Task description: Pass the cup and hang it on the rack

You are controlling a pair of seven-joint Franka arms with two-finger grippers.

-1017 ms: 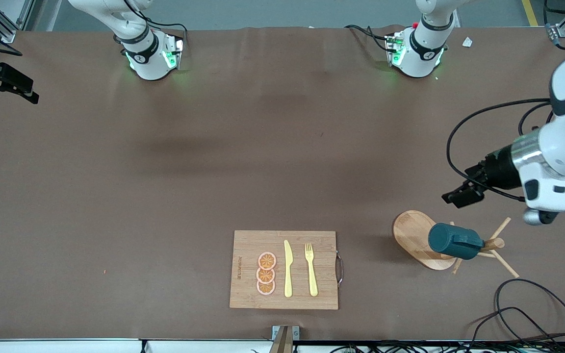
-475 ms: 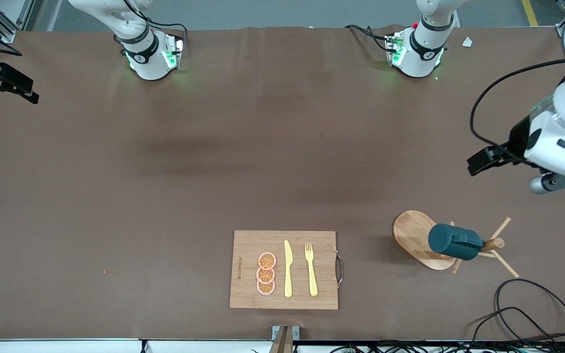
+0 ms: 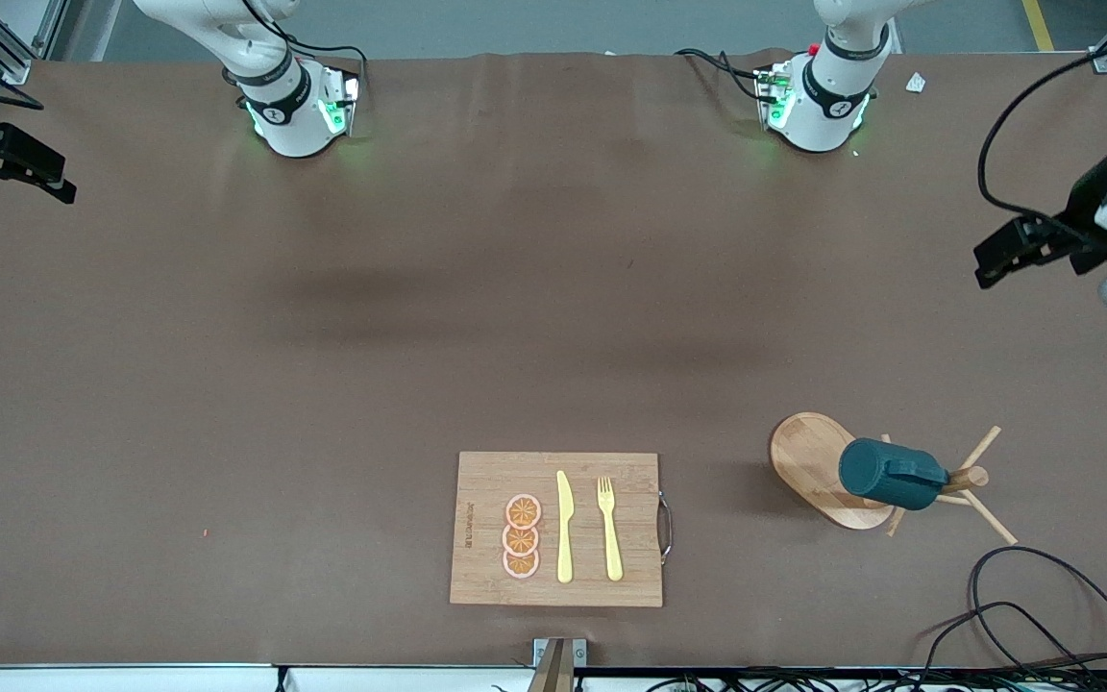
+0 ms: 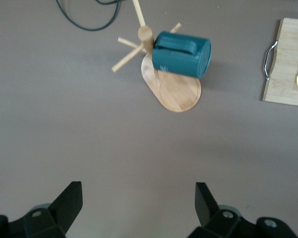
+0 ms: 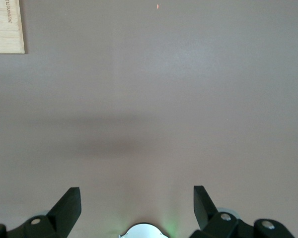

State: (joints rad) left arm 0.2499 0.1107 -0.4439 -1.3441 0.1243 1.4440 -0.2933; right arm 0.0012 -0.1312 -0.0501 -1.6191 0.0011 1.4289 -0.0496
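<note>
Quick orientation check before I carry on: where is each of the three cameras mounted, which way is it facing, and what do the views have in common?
Front view: high across the table, facing both bases; shows the cup hung on the rack, the cutting board, the left gripper over bare table and the right gripper at the table's edge.
Left wrist view: on the left wrist, looking down at rack and cup; its own open fingers show.
Right wrist view: on the right wrist, looking down at bare table; open fingers show.
Shared: all three catch the cutting board.
</note>
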